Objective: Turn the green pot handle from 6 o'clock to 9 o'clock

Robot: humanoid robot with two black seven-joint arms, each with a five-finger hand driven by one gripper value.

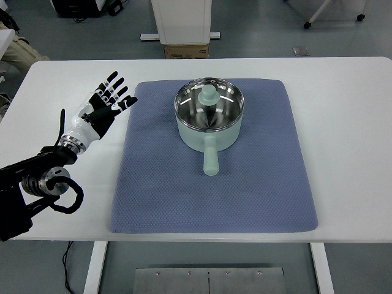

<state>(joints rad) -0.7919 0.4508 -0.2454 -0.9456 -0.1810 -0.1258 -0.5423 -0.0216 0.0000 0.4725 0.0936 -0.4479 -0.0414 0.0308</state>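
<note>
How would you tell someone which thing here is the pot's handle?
Find the white table, then the blue mat in its middle. On the mat stands a pale green pot with a glass lid. The handle is the straight green bar pointing toward the near edge, unlike the round knob on top.

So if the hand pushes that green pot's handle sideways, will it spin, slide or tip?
Probably turns rather than tips: the green pot looks wide, low and rigid. The textured blue mat may grip its base, so expect some drag. The glass lid sits loose-looking and could rattle. The left hand is open, apart from it.
</note>
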